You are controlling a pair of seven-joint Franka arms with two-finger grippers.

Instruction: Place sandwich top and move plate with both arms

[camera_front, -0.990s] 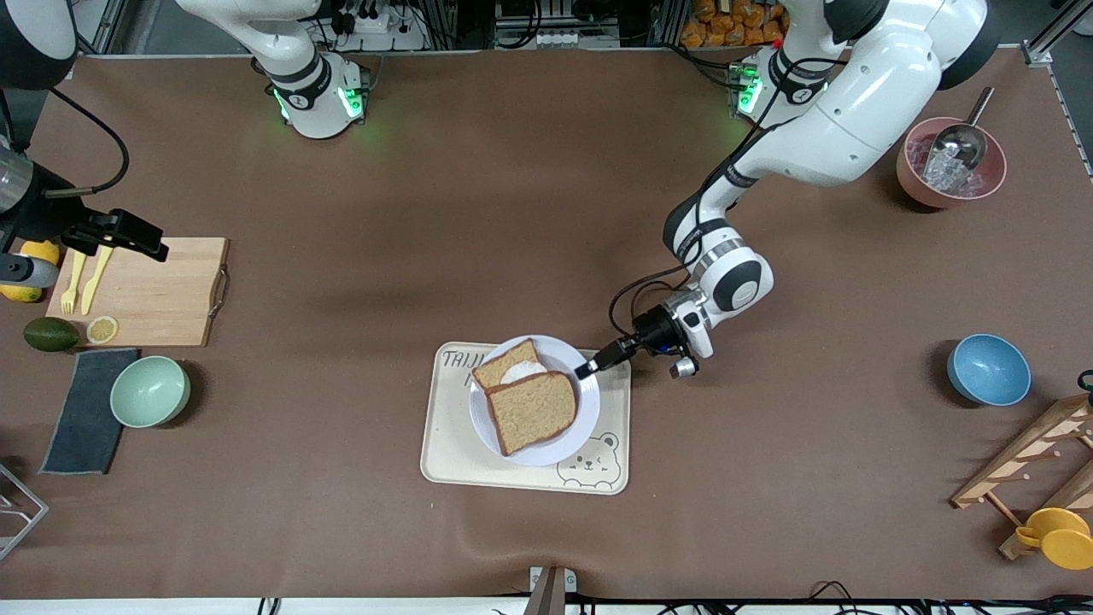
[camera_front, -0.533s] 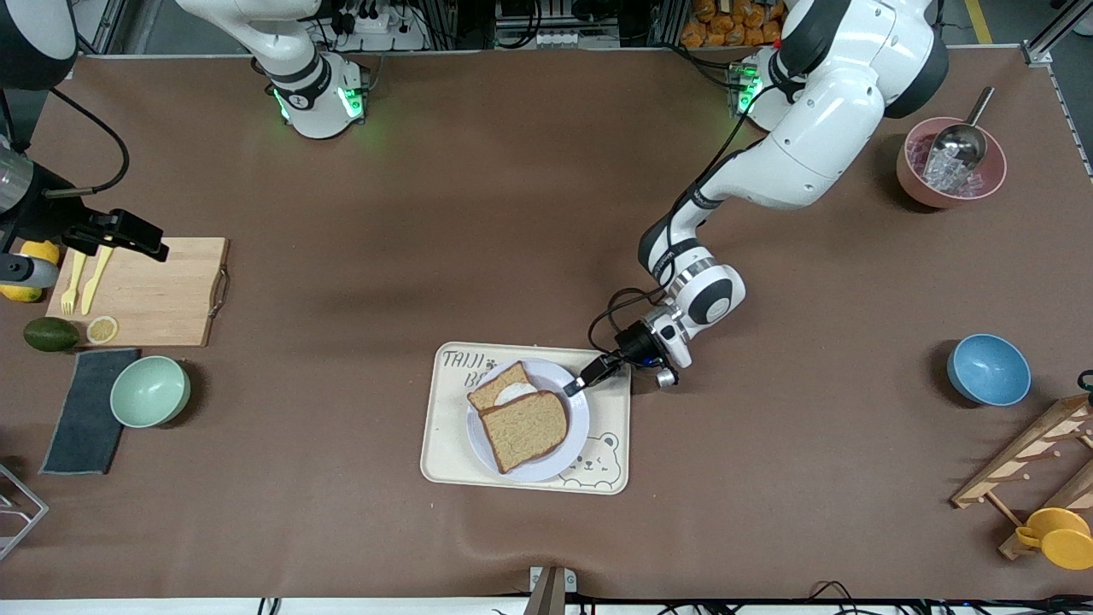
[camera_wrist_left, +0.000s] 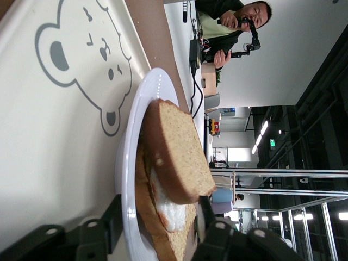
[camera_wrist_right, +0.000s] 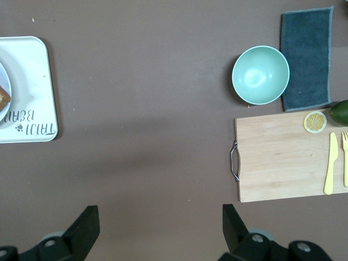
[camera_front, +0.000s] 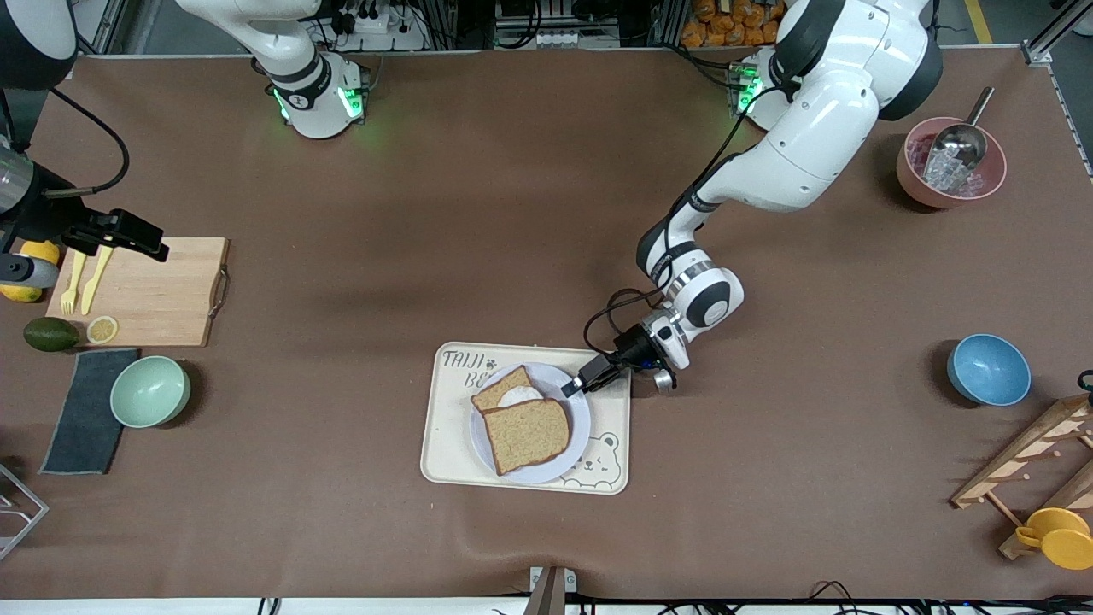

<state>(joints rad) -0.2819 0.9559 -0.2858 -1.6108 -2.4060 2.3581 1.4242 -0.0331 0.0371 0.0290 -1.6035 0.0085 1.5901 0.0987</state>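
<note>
Sandwich top: the plain light-brown wholegrain bread slice [camera_front: 529,434] lies on the egg-bearing slice [camera_front: 505,392], overlapping it.
Plate: the round pale lavender-white plate [camera_front: 577,401] sits on the cream bear-printed tray [camera_front: 444,444], mid-tabletop.
Left claw [camera_front: 584,382]: fingers parted, astride the plate's rim.
Right claw [camera_wrist_right: 157,228]: spread wide, empty, hanging over bare tabletop beside the wooden cutting board [camera_front: 158,295], waiting.

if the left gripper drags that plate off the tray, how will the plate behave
The plate looks rigid and glossy, so it would probably slide easily on the smooth tray. The sandwich top sits askew over the egg slice and might shift.
</note>
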